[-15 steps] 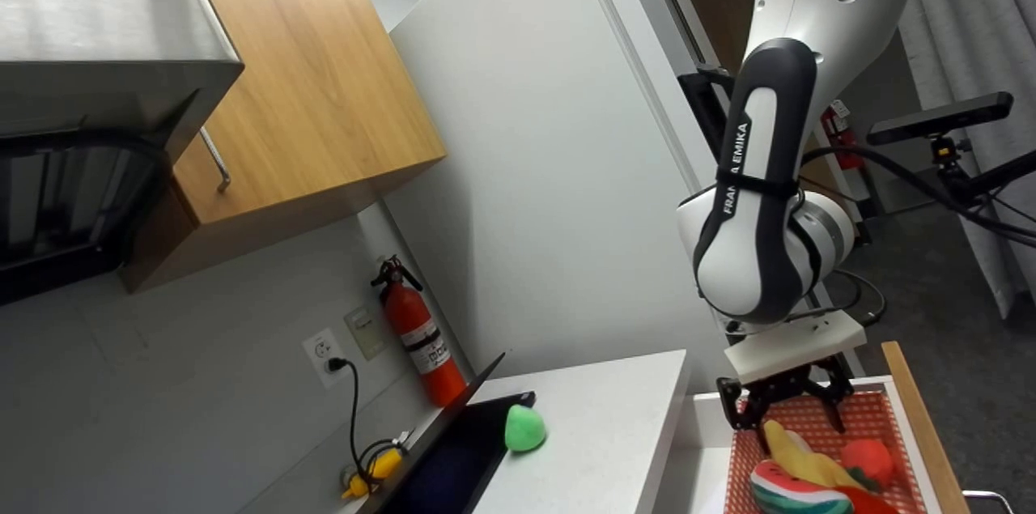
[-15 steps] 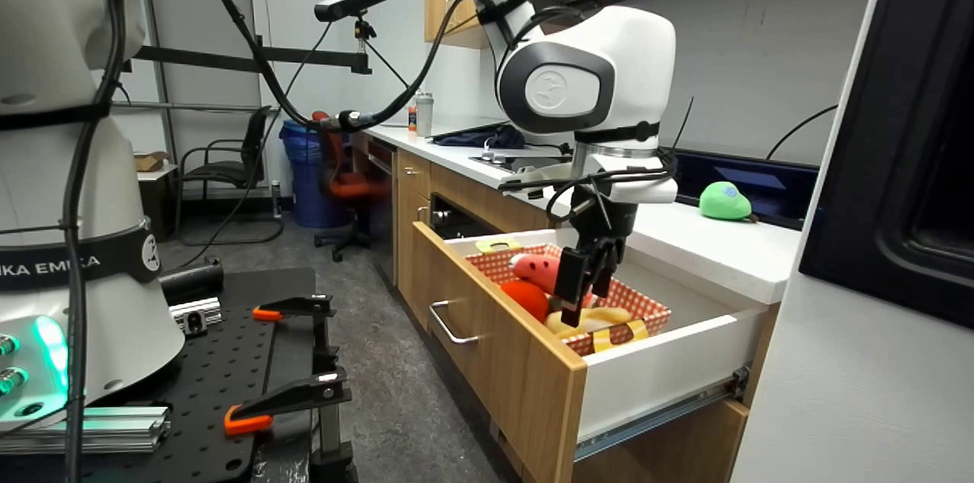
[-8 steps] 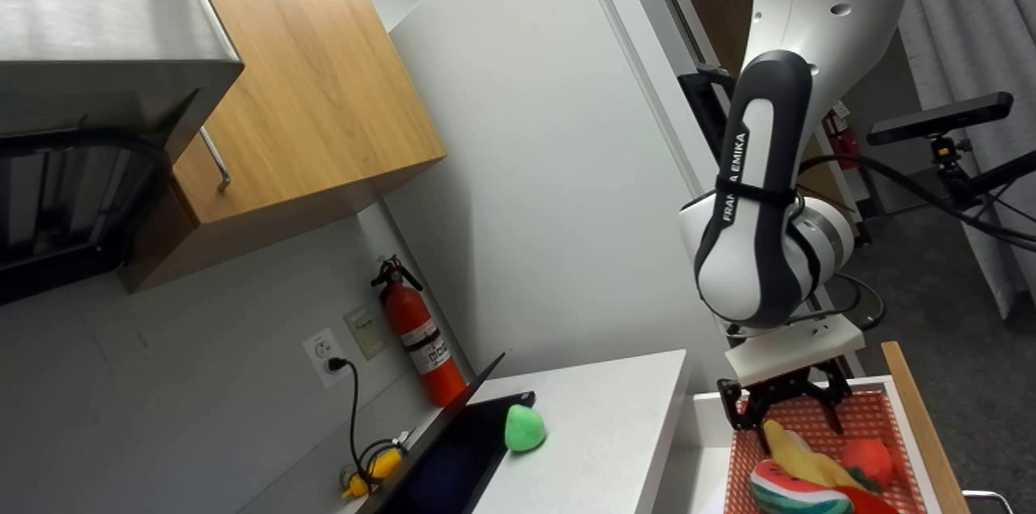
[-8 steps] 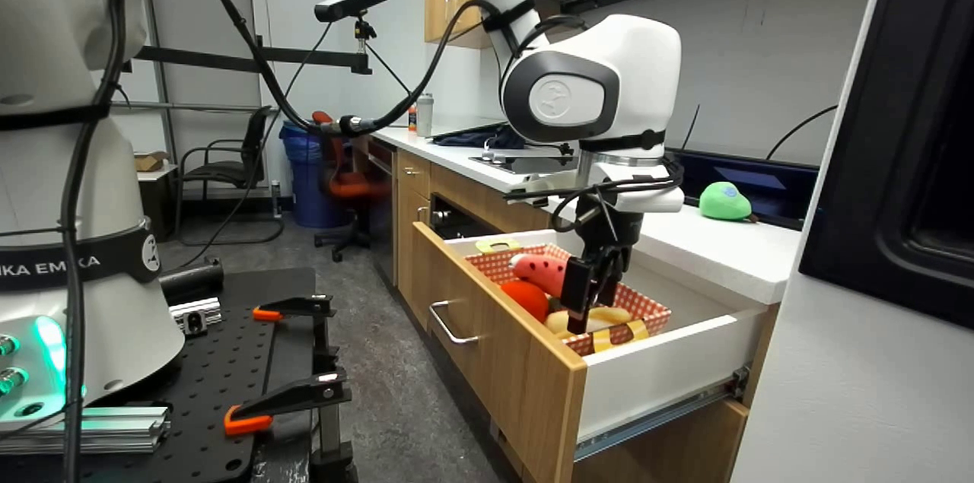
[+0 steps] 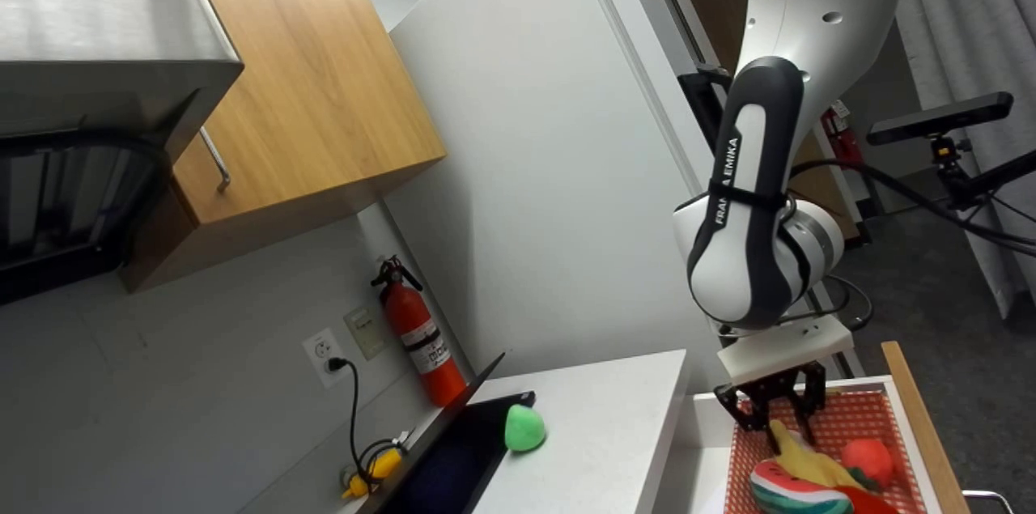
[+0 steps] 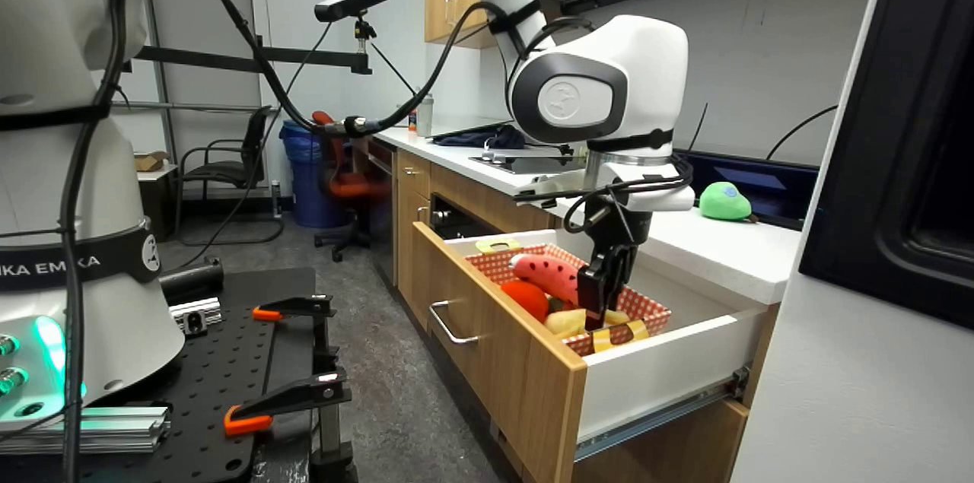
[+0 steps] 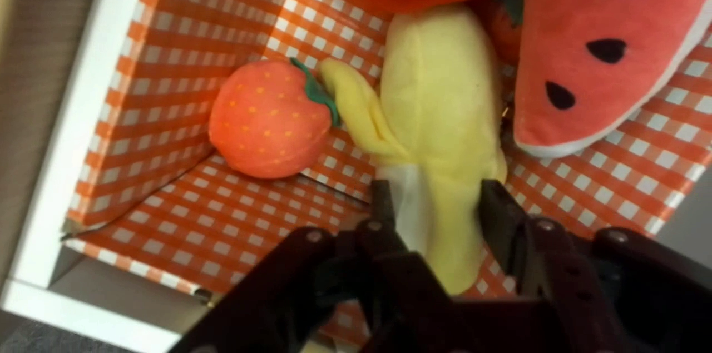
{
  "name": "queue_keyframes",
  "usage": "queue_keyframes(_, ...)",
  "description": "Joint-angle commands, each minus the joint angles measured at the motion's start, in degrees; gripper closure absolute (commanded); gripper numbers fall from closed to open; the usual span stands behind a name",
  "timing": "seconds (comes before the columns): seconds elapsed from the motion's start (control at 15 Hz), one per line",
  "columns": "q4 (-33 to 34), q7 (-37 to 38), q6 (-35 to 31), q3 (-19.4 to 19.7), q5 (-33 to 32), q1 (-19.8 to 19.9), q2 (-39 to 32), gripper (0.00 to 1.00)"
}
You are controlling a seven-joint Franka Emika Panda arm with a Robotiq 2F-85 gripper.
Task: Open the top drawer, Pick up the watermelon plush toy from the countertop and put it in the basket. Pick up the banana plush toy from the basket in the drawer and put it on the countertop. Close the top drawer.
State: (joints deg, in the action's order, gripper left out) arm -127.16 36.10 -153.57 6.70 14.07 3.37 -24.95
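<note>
you had your claw [image 7: 438, 197] low over the basket [image 7: 161, 108], at the banana plush toy [image 7: 445, 103], and the next move turned on how that toy lay. it was in the basket with its long axis running out between the fingers [image 7: 498, 208], fat end ahead of them and narrower end between, so the claw would close across the narrow part rather than along it. the fingers stood partway apart astride that part, touching it or just beside it; whether they had a pinch on it you could not tell. the strawberry plush [image 7: 270, 119] sat between the banana and a side wall of the basket, and the watermelon plush toy [image 7: 601, 64] lay in the basket past the banana's opposite flank, so a straight lift looked kinder than a sideways drag.

the wrist view gave you both fingers and nearly the toy's whole length; in an exterior view the claw hid the banana's middle, yet there you saw the top drawer [image 6: 517, 361] standing drawn out around the basket. the green plush [image 6: 724, 201], up on the countertop [image 6: 723, 247] outside the basket, showed in both exterior views and not in the wrist view.
</note>
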Motion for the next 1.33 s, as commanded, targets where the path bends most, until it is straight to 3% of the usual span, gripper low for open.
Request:
queue_keyframes(0.0,0.7,-2.7,-2.0,-0.6,2.6,0.9,-0.7,0.85)
queue_keyframes(0.13,0.5,-2.7,-2.1,-0.4,2.3,0.7,-0.5,0.99)
queue_keyframes(0.2,0.2,-2.7,-2.1,-0.3,2.0,0.5,-0.3,1.0)
queue_keyframes(0.8,-6.2,-2.2,-0.3,1.6,-2.2,-3.1,7.3,0.99)
queue_keyframes(1.27,-10.2,2.7,0.6,4.9,-13.9,-6.4,16.6,0.99)
